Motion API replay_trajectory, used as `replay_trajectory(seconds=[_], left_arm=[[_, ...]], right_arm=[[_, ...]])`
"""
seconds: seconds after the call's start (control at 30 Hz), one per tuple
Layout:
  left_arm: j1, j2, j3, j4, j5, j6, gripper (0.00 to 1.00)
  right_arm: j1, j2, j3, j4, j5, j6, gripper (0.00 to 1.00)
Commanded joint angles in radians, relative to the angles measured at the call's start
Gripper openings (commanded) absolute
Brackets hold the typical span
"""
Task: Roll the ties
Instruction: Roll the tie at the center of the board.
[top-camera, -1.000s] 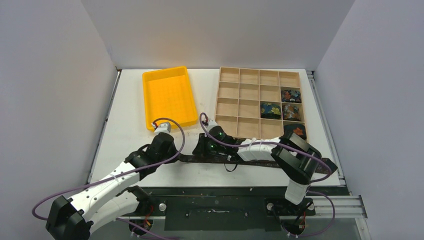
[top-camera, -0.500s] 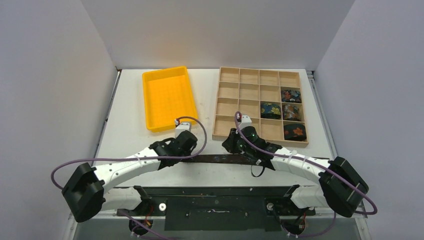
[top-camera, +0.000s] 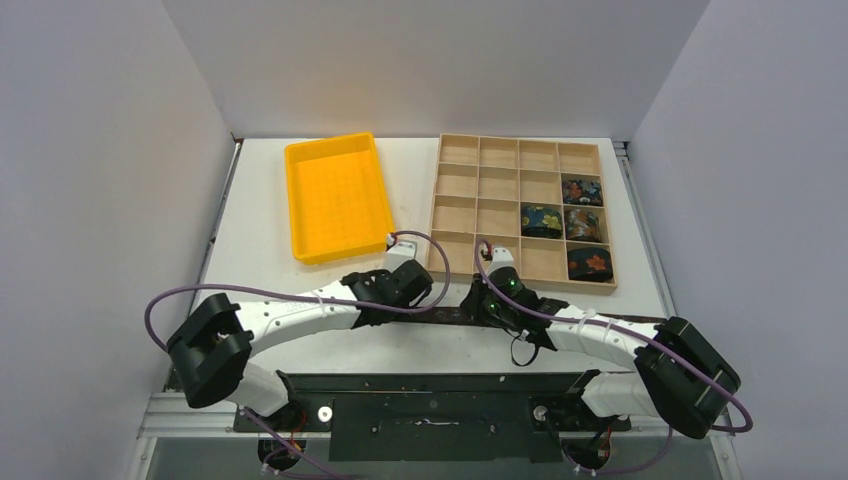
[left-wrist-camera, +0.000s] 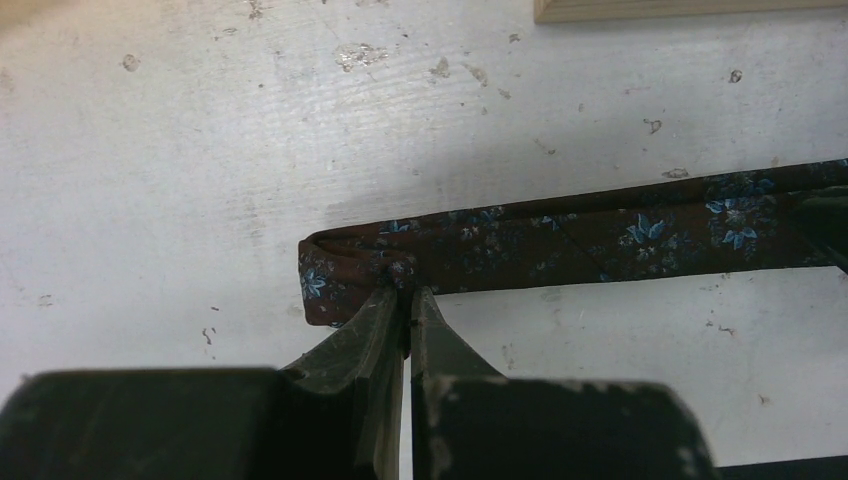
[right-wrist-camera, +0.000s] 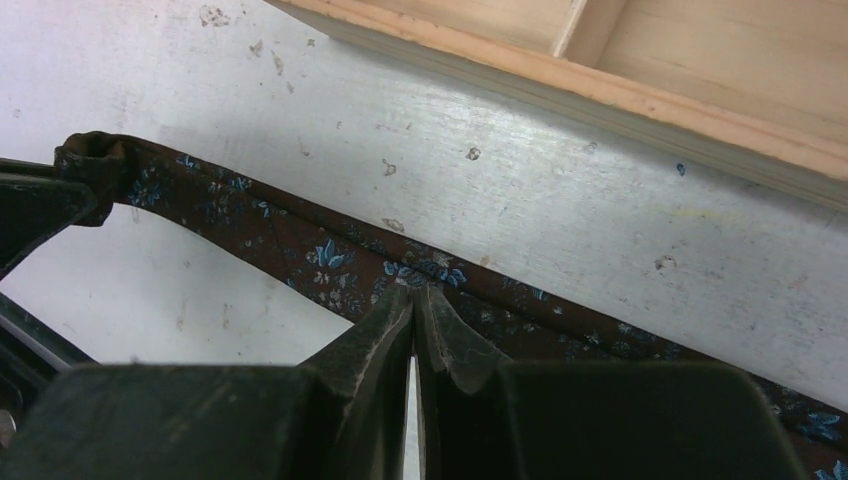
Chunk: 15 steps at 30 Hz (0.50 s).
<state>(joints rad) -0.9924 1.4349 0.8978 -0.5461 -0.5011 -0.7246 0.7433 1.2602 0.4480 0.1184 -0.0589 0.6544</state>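
Left gripper (left-wrist-camera: 408, 293) pinched shut on folded end of dark brown, blue-flowered fabric tie (left-wrist-camera: 600, 235), w/ right gripper (right-wrist-camera: 414, 292) clamped mid-strip, prob. holding it taut on white tabletop (left-wrist-camera: 300, 120) for rolling.

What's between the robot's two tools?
A stretch of the brown blue-flowered tie, from the left tool to the right tool; the right wrist view shows it.

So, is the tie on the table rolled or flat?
Mostly flat: the tie lies as a long strip, only its end folded over at the left claw.
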Motion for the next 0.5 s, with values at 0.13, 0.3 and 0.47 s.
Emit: replay_trajectory(seconds=[0.13, 0.3, 0.47], left_arm=[[-0.043, 0.109, 0.089, 0.007, -0.019, -0.009, 0.0], [-0.06, 0.157, 0.129, 0.01, -0.016, -0.011, 0.0], [-0.074, 0.19, 0.152, 0.026, 0.0, -0.009, 0.0]], right_arm=[[-0.018, -0.05, -0.02, 0.047, 0.009, -0.01, 0.08], [-0.025, -0.049, -0.033, 0.053, 0.007, -0.009, 0.08], [-0.028, -0.044, -0.041, 0.058, 0.006, -0.007, 0.07]])
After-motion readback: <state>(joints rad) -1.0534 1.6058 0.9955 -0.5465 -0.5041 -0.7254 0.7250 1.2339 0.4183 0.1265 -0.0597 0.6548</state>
